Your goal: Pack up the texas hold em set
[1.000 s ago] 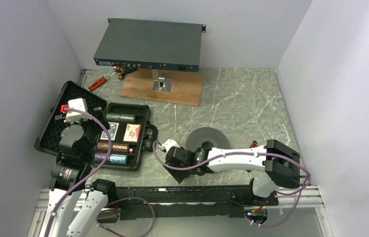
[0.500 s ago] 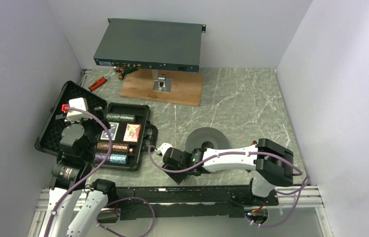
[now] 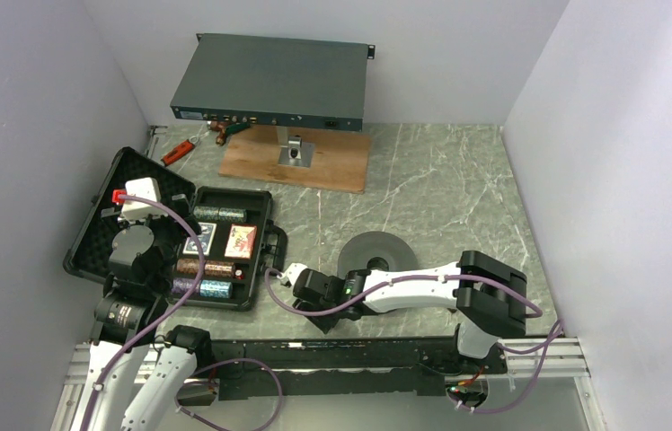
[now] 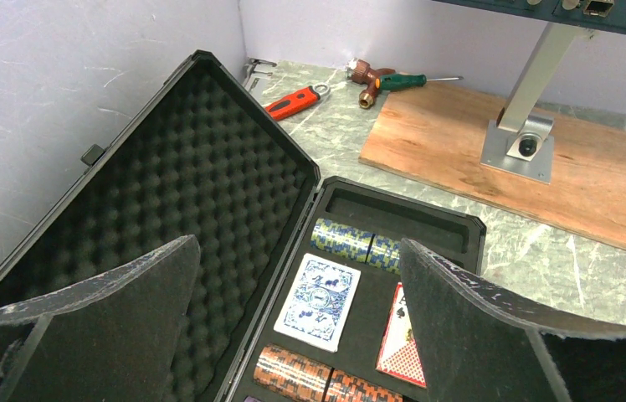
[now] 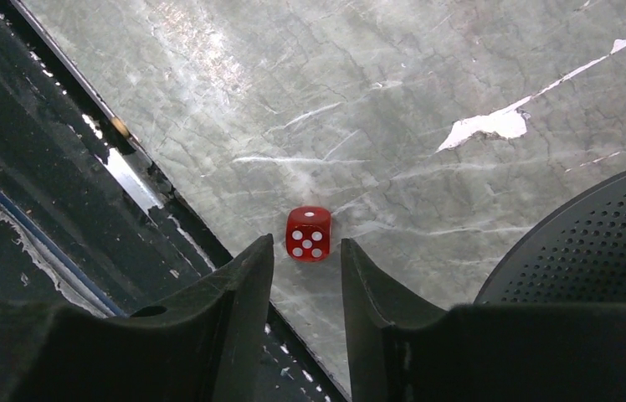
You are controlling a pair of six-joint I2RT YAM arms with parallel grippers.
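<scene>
The black briefcase lies open at the left, its foam-lined lid tilted back. In its tray sit rows of poker chips, a blue-backed deck and a red deck. My left gripper hangs over the tray, open and holding nothing. A small red die lies on the marble table near the front rail. My right gripper is low over the table, its jaws narrowly open, and the die lies between its fingertips, not yet gripped. From above, the right gripper hides the die.
A dark grey foam ring lies just right of the right gripper. The table's black front rail runs close on the die's other side. At the back, a grey rack box stands over a wooden board, with a red-handled tool.
The right arm has shifted only slightly left and its jaws have narrowed. The left arm has not moved.
</scene>
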